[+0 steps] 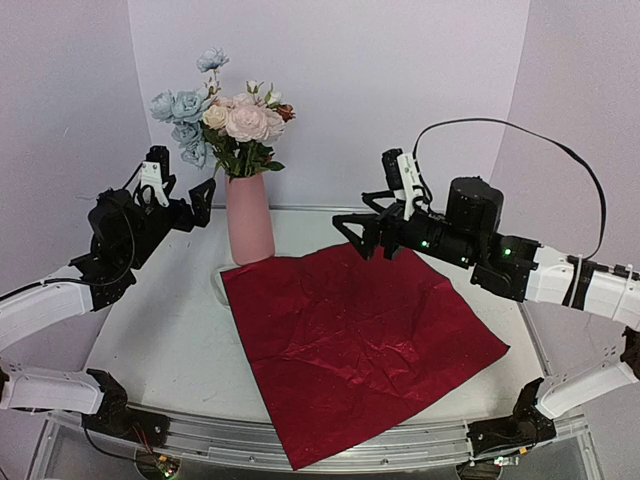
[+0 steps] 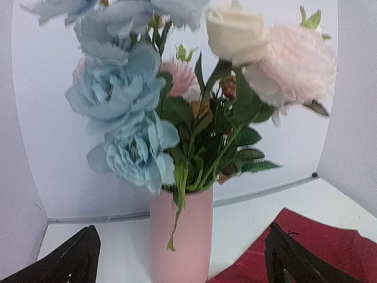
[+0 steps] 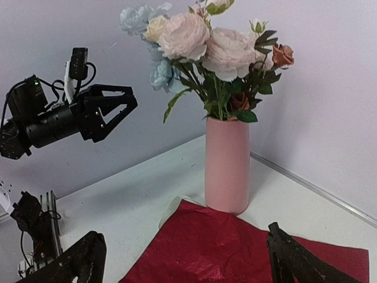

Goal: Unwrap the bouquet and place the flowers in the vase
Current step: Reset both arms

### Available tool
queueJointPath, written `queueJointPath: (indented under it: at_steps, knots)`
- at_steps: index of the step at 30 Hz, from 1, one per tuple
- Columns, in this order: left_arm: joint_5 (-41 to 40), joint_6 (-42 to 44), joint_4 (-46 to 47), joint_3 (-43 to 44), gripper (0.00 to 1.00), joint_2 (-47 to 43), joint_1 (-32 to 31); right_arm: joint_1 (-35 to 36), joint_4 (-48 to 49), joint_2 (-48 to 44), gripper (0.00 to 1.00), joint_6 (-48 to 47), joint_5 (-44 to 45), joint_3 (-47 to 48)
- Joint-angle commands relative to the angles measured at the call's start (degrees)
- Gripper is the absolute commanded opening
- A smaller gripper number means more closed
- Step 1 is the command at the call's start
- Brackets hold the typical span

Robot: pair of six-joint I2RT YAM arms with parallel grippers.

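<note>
Flowers in vase; left hand splayed wide beside it, apart.

**Work surface.** A white table with a smooth, matte top. A silver metal rail runs along its near edge.

**Enclosure.** Three plain panels in a pale lavender-white stand around the table. The back wall rises from the far edge. The left panel and the right panel meet it at vertical corners. A thin grey strip marks the joint between wall and table top.

**Lighting.** Soft and even across the whole enclosure. Shadows on the table are faint. The panels are uniform in tone, slightly darker toward the corners.
</note>
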Motion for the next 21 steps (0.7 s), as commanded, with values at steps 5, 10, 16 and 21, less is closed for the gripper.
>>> queueJointPath:
  at_steps: [5, 10, 16, 21]
  knots:
    - [1.0, -14.1, -5.7, -6.9, 1.0, -0.8, -0.1, 0.0, 0.4, -1.0, 0.98, -1.4, 9.3, -8.4]
    - [-2.9, -19.4, -5.7, -10.9, 1.0, 1.4, 0.7, -4.8, 0.4, 1.3, 0.98, 2.0, 7.1, -12.5]
    - [-0.8, -25.0, -5.6, -12.1, 1.0, 5.0, 9.4, -16.9, 3.5, -1.6, 0.96, 4.2, 3.7, -18.9]
    - [-0.7, -27.6, -5.6, -11.6, 1.0, 7.9, 19.2, -26.8, 7.0, -6.7, 0.96, 2.1, 7.3, -25.0]
